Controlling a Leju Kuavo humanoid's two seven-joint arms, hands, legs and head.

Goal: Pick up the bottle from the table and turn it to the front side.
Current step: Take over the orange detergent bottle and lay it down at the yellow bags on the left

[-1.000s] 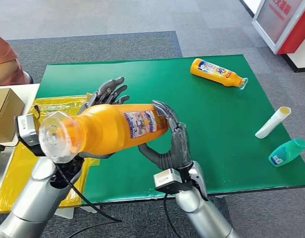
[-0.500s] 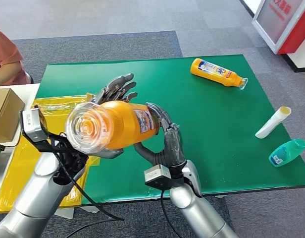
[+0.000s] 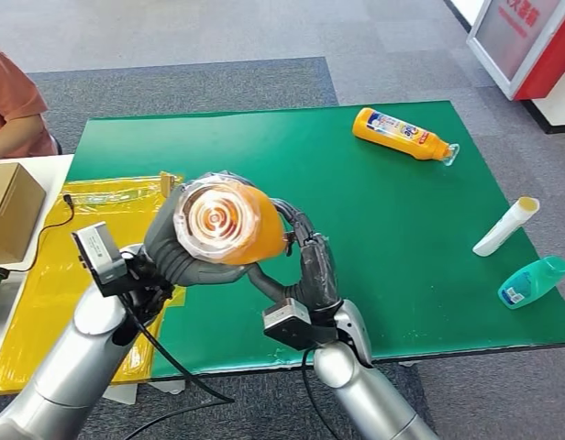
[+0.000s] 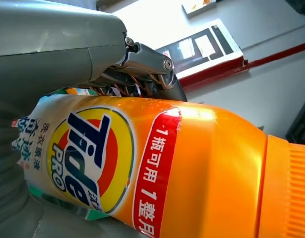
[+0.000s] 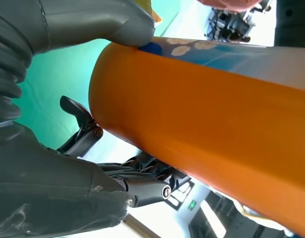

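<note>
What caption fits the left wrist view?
Left hand grips the orange Tide Pro detergent bottle, front label facing the wrist camera.

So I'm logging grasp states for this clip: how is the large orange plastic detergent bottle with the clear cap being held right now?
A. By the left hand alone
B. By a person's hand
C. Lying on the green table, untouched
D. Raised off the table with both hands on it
D: the orange detergent bottle is raised above the green table, with the left hand wrapped around its cap end and the right hand gripping its base end.
</note>
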